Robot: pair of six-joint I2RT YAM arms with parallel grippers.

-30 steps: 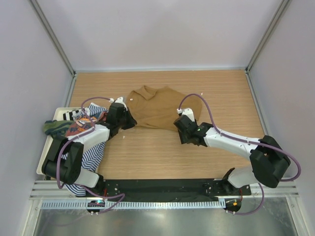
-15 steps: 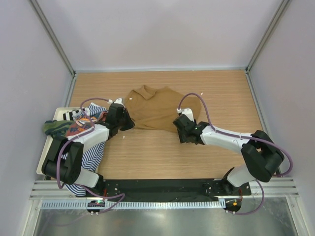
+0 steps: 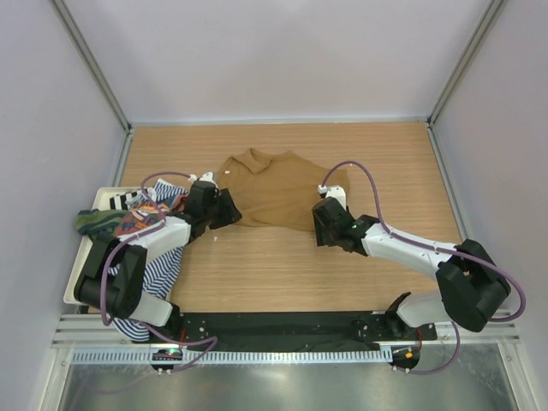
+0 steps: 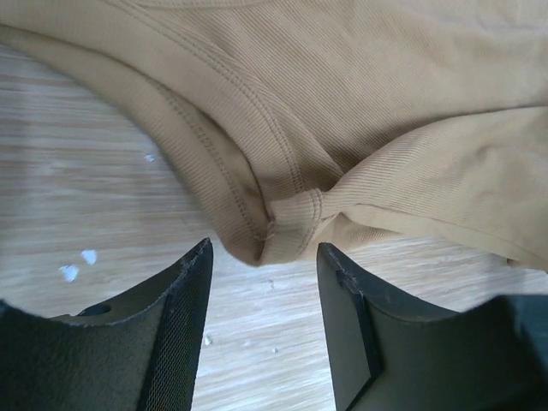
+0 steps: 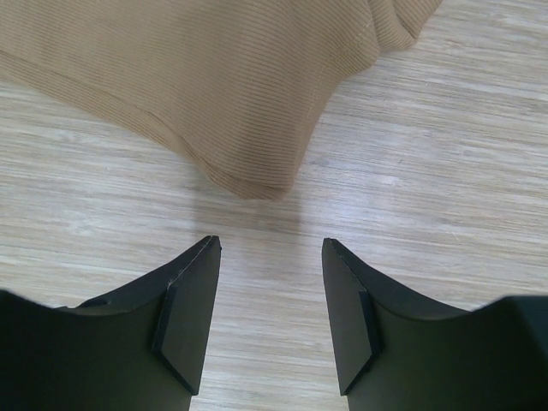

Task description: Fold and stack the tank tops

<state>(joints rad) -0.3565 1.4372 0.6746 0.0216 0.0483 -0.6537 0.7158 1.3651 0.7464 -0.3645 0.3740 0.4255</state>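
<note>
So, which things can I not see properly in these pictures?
- Top view: the left arm covers part of the striped tank top and the pile in the tray.
- Both wrist views: frame edges cut off most of the tan tank top.
- Left wrist view: white specks on the table are too small to identify.

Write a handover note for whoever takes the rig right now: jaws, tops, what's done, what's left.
Left gripper: jaws open, holding nothing, at the near-left edge of the tan top.
Right gripper: jaws open, empty, just short of the tan top's near-right corner.
Tops: the tan top lies spread and wrinkled on the table. The olive top, rust-red top and striped top are heaped unfolded at the tray, left.
Done: nothing folded or stacked.
Left: fold all four, then stack.
</note>
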